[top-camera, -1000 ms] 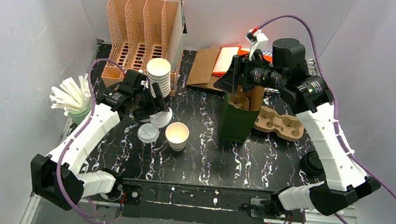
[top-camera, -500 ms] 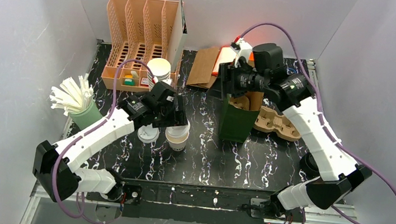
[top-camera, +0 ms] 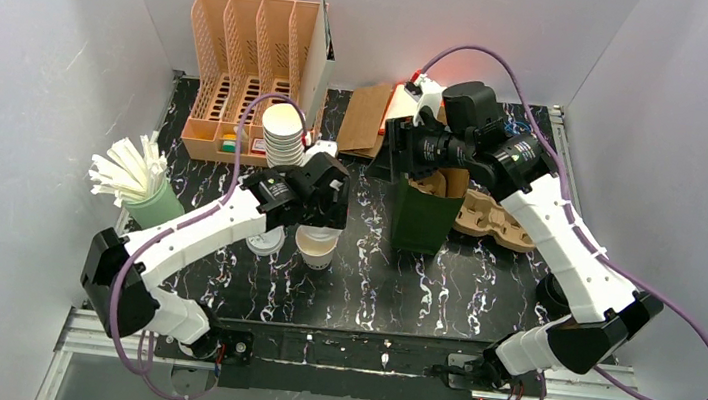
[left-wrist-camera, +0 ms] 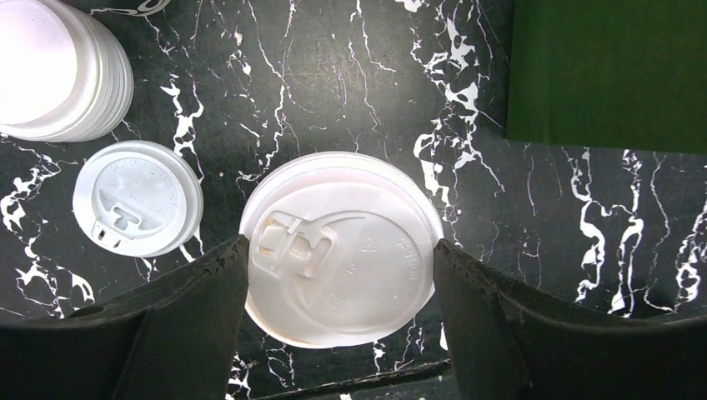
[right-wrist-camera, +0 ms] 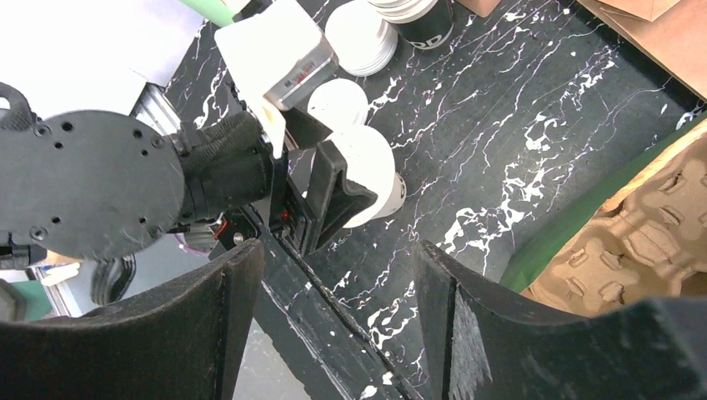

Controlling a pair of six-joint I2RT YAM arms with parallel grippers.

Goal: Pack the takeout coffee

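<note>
Top external, looking down on a black, white-veined table [top-camera: 372,273]: near its middle the takeout coffee [top-camera: 315,251], upright, largely hidden from above by the left gripper [left-wrist-camera: 339,250], closed on the lid [left-wrist-camera: 350,279] by its rim and holding it, tilted, right over the coffee's mouth; cannot tell whether pressed home. Just left of the coffee a loose lid [left-wrist-camera: 137,198], back-left of that a short stack of lids [left-wrist-camera: 58,71], further back the tall stack of nested cups [top-camera: 284,134] and a slotted organiser [top-camera: 252,47]. To the right, near but apart, a dark green paper bag [top-camera: 420,218] standing open with a brown cardboard carrier [top-camera: 430,180] inside, a pulp cup tray [top-camera: 501,220] beside it. Above the bag's left edge the right gripper [right-wrist-camera: 338,267], fingers spread wide, nothing between them. Far left a green cup of white straws [top-camera: 132,170]. Against a second ago: left arm swung over from the cup stack to the coffee, then bare-mouthed, now covered; right arm drawn slightly leftward. Lid of glossy moulded plastic, round, with a raised sip tab; coffee cup white and tapered, with dark print near its base; fingers matte black, rough at the edges
</note>
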